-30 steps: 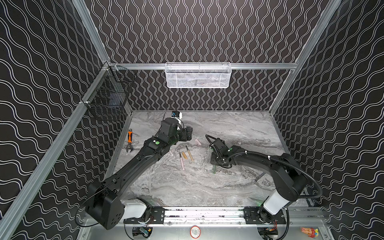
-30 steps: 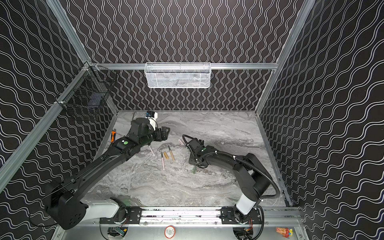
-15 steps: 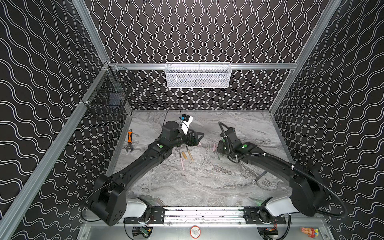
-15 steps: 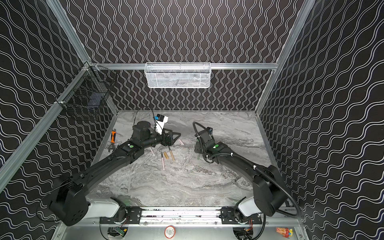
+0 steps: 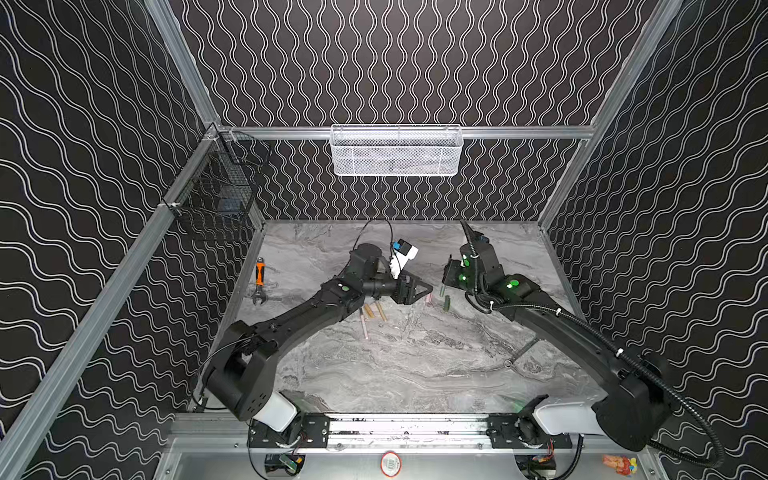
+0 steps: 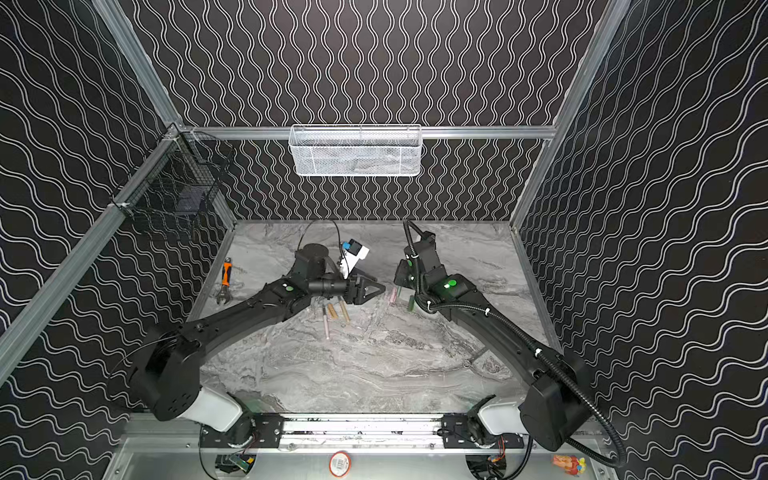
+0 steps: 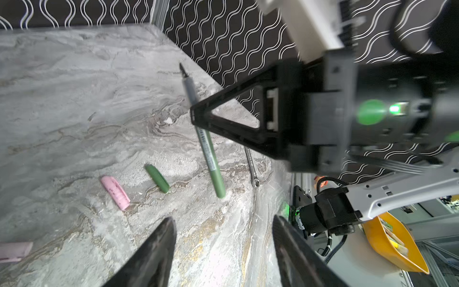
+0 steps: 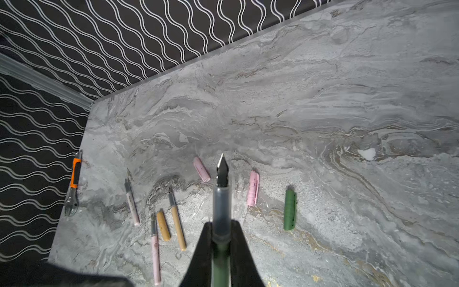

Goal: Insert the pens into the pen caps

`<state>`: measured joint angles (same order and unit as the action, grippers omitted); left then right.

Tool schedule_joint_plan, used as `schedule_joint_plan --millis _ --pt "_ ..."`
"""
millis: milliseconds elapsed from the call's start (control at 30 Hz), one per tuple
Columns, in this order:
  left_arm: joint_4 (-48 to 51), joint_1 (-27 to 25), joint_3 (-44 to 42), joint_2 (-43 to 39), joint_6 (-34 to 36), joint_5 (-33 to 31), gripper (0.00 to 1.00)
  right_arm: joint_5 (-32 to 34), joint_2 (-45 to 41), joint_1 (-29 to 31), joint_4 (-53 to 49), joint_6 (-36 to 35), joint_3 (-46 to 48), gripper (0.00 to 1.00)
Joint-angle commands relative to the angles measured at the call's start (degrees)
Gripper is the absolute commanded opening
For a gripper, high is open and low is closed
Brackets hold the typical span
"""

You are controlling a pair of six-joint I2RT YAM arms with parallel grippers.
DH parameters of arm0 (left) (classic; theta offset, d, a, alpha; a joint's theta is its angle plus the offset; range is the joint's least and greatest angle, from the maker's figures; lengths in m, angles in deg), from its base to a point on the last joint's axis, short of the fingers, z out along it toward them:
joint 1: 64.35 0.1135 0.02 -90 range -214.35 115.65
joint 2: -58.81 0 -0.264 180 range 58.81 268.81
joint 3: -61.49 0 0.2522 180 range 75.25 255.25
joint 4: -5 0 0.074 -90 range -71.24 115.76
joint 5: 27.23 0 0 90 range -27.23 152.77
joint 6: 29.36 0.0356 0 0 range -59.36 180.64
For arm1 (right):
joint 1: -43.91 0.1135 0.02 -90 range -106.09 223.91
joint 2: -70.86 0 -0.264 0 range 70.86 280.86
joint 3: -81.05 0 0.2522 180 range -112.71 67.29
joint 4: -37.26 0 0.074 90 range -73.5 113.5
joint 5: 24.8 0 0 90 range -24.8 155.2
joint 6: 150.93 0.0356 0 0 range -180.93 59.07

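My right gripper [image 8: 221, 225] is shut on the dark green pen [image 8: 221, 198] and holds it above the table, dark tip forward. In the left wrist view that green pen [image 7: 211, 159] hangs slanted in the right gripper's fingers [image 7: 196, 116]. My left gripper [image 7: 223, 218] is open and empty, facing the pen a short way off. On the table lie the green cap [image 8: 289, 210], two pink caps [image 8: 201, 169] [image 8: 253, 188], a gold cap [image 8: 163, 226], a gold pen [image 8: 177, 222] and two pink pens [image 8: 131, 198] [image 8: 155, 253]. In both top views the left gripper [image 5: 428, 289] [image 6: 382, 287] and the right gripper [image 5: 446, 274] [image 6: 398, 274] nearly meet mid-table.
An orange-handled wrench [image 5: 259, 278] lies by the left wall. A thin metal spanner [image 5: 521, 351] lies at the right front. A white mesh basket [image 5: 395, 151] hangs on the back wall and a black wire basket [image 5: 216, 199] on the left rail.
My right gripper has lifted the green pen off the table and carried it back and up. My left gripper has swung right towards it, and its jaws have narrowed.
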<state>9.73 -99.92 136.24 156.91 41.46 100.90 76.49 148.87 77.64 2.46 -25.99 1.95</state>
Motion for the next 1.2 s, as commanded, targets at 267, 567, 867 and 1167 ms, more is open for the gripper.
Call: schedule_joint_plan --millis 267,567,867,1167 --pt "-5.0 -0.9 0.5 3.0 -4.9 3.8 0.58 -2.7 -0.6 2.2 1.9 2.4 0.1 0.09" --pt "-6.0 -1.2 0.3 4.1 -6.5 3.1 0.54 -3.0 -1.1 3.5 2.6 3.2 0.5 0.09" --pt "-6.2 -1.3 0.9 5.4 -8.0 4.0 0.47 -2.3 -1.2 5.2 4.4 4.0 1.5 0.09" --pt "-6.1 -1.6 1.3 6.1 -8.6 4.9 0.35 -0.8 -1.5 6.4 6.1 3.9 2.1 0.09"
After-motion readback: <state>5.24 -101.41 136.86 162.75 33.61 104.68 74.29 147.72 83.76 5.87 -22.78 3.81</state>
